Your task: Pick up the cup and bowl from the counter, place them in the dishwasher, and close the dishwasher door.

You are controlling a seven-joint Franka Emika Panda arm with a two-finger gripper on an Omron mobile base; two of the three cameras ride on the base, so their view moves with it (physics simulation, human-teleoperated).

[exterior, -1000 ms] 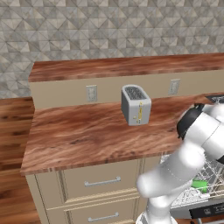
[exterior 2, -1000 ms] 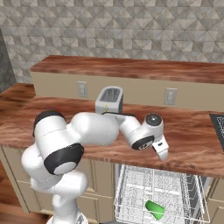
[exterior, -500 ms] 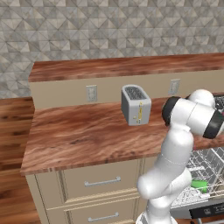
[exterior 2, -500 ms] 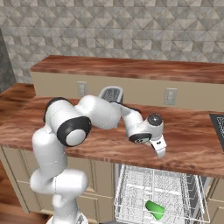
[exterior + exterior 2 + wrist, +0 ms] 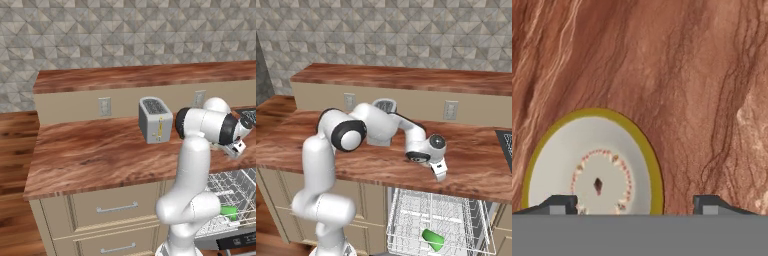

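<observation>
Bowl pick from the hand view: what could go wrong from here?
1. The bowl sits off to one side of the open gripper; one fingertip is over its inside, the other over bare counter. Closing now might clip the rim and tip or slide it.
2. The bowl lies near the counter edge above the open dishwasher; a nudge could drop it.

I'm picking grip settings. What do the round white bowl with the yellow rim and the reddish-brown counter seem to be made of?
Round white bowl with the yellow rim: probably glazed ceramic, given its smooth surface and painted dotted ring. Reddish-brown counter: looks like matte wood, with streaked grain.
</observation>
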